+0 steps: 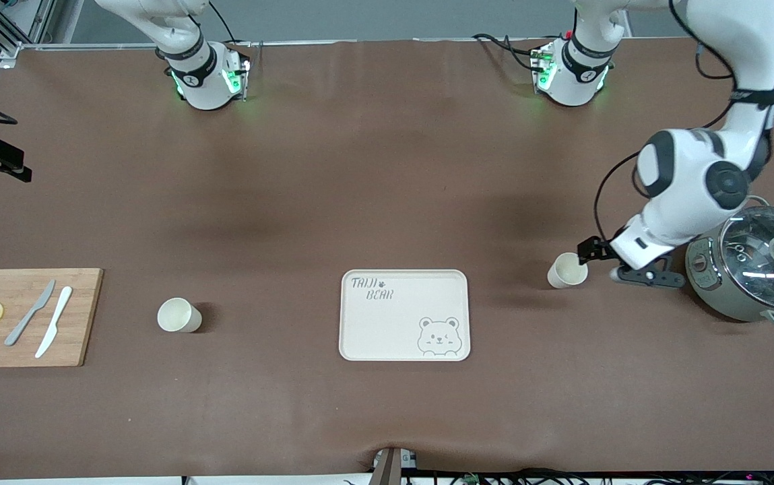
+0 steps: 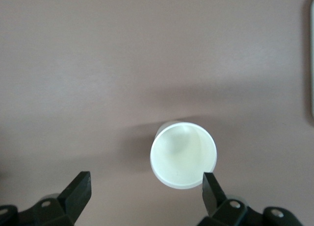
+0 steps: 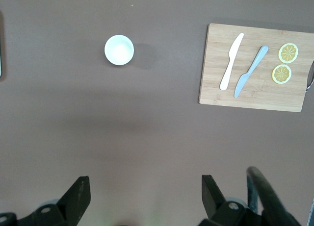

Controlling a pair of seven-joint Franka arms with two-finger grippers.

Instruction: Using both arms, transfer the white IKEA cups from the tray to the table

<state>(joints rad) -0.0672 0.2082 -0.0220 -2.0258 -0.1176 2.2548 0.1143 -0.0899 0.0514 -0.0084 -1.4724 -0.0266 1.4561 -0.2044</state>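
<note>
Both cups (image 1: 567,271) (image 1: 178,315) stand empty; left gripper (image 2: 146,189) and right gripper (image 3: 145,196) fingers are apart.

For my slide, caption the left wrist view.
Open left end effector well above an upright white cup on the brown table.

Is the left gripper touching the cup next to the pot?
Apart: in the left wrist view the left gripper is open, its fingers above the cup.
</note>
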